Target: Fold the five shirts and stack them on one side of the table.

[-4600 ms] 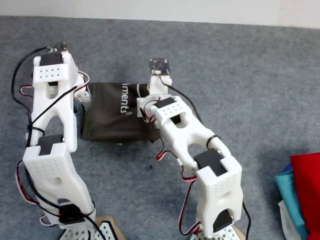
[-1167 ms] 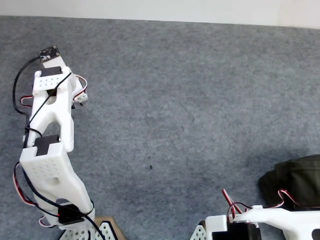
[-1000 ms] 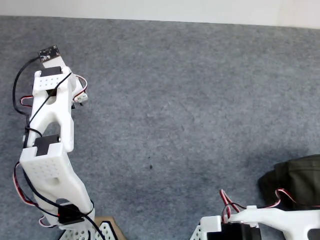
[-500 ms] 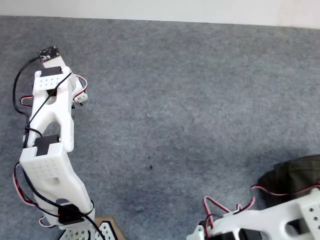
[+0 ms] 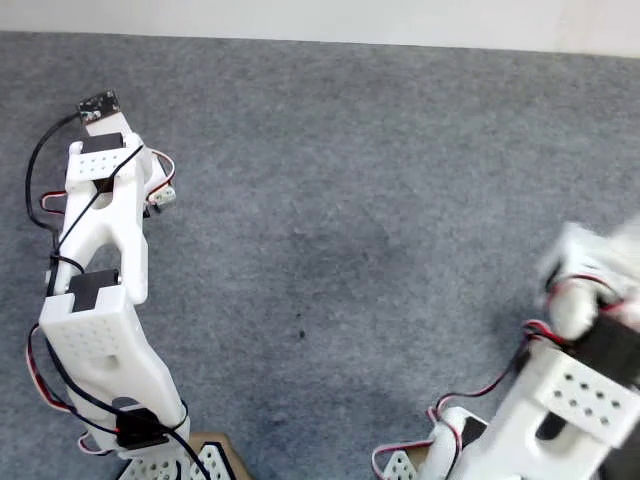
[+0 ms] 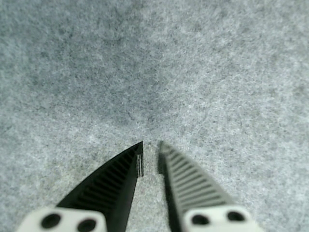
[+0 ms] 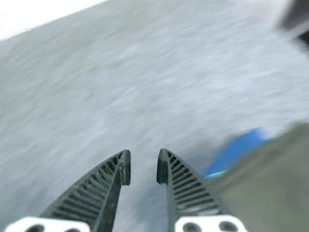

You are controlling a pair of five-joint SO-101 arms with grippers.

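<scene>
In the right wrist view my right gripper (image 7: 143, 166) hangs over the grey carpet, slightly open, with nothing between its fingers. Beside it lie an edge of a blue shirt (image 7: 234, 151) and a dark olive shirt (image 7: 270, 183). In the high view the right arm (image 5: 570, 390) is blurred at the table's right edge and covers the spot where the dark shirt lay. My left gripper (image 6: 150, 147) points down at bare carpet with its tips almost together and holds nothing. The left arm (image 5: 100, 200) stands along the left side.
Grey carpet (image 5: 330, 180) covers the table between the two arms. A pale wall strip (image 5: 320, 18) runs along the far edge. Something dark and blurred (image 7: 295, 19) shows far off in the right wrist view.
The right arm has swung up from the bottom right corner and now covers the dark shirt it carried to the right side. The left arm has kept still.
</scene>
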